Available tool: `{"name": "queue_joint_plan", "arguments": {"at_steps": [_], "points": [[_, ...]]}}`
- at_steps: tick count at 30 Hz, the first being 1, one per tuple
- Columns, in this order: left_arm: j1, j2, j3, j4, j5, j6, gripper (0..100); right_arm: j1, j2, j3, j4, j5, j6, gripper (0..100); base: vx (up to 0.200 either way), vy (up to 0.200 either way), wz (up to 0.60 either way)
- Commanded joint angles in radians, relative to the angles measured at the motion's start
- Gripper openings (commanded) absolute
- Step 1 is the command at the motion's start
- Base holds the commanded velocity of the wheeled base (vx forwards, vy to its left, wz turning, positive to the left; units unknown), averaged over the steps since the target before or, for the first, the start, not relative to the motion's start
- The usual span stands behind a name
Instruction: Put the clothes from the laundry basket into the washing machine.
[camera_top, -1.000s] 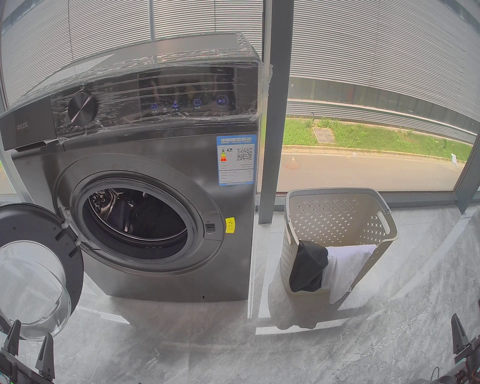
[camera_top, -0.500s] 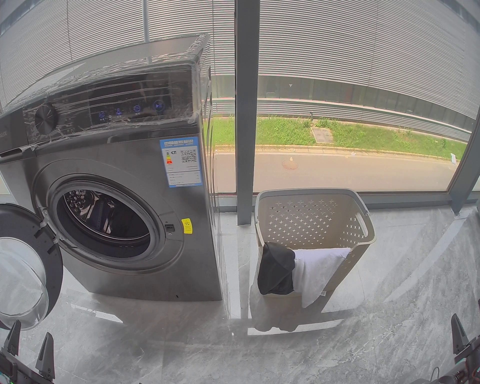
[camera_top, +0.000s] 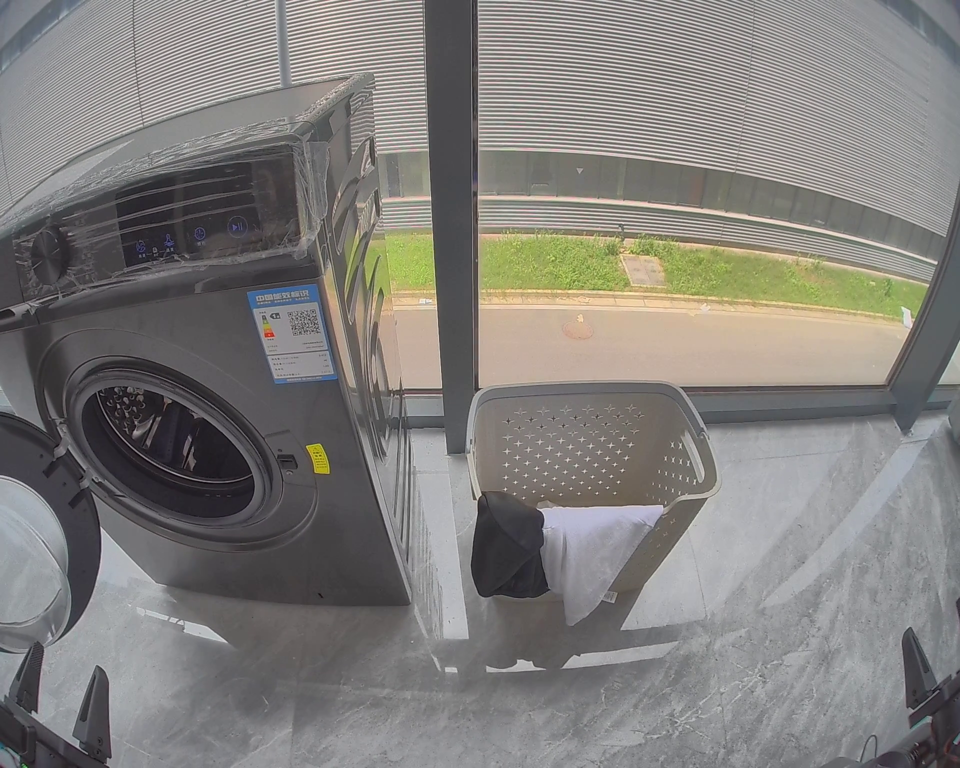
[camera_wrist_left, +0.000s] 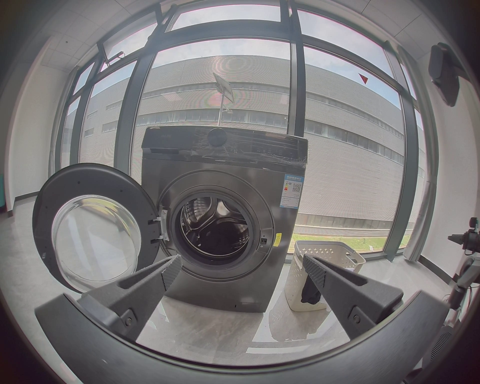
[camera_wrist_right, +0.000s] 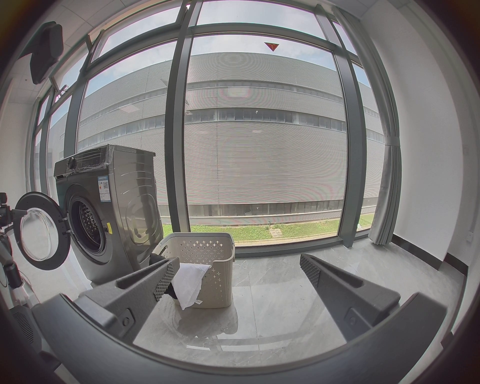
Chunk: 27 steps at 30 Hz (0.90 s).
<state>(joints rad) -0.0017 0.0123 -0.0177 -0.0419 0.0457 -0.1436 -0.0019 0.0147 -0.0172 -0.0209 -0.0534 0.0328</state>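
A beige perforated laundry basket (camera_top: 590, 440) stands on the floor to the right of a grey front-loading washing machine (camera_top: 200, 400). A black garment (camera_top: 508, 545) and a white garment (camera_top: 590, 560) hang over the basket's near rim. The machine's round door (camera_top: 40, 530) is swung open to the left, and dark cloth lies in the drum (camera_top: 165, 450). My left gripper (camera_top: 58, 690) is low at the near left, open and holding nothing, well short of the machine. My right gripper (camera_wrist_right: 239, 262) is open and holding nothing, far from the basket (camera_wrist_right: 200, 260) at the near right.
A tall window with a dark pillar (camera_top: 450, 220) runs behind the machine and basket. Grey marble floor (camera_top: 760, 620) stretches open to the right of the basket and in front of both. The open door juts out over the floor at the left.
The near things in the head picture have shifted left, so the camera has moved right. The machine, basket and clothes keep their places relative to each other. Both grippers are unchanged.
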Motion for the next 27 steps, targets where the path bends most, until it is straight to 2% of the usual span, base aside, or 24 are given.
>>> {"name": "queue_joint_plan", "arguments": {"at_steps": [1,23,26,27], "points": [[0.000,-0.012,0.005,-0.001,0.000,-0.001,100,0.000,-0.015,0.002,-0.001,0.000,-0.001,100,0.200,0.000,0.00],[0.000,-0.012,0.007,-0.003,0.006,-0.005,100,0.000,-0.015,0.002,-0.004,0.006,0.006,100,0.191,0.000,0.00],[0.000,-0.012,0.007,-0.004,0.008,-0.007,100,0.000,-0.015,0.000,-0.025,0.037,0.006,100,0.000,0.000,0.00],[0.000,-0.012,0.007,-0.004,0.008,-0.008,100,0.000,-0.015,-0.030,-0.044,0.072,0.007,100,0.000,0.000,0.00]]}}
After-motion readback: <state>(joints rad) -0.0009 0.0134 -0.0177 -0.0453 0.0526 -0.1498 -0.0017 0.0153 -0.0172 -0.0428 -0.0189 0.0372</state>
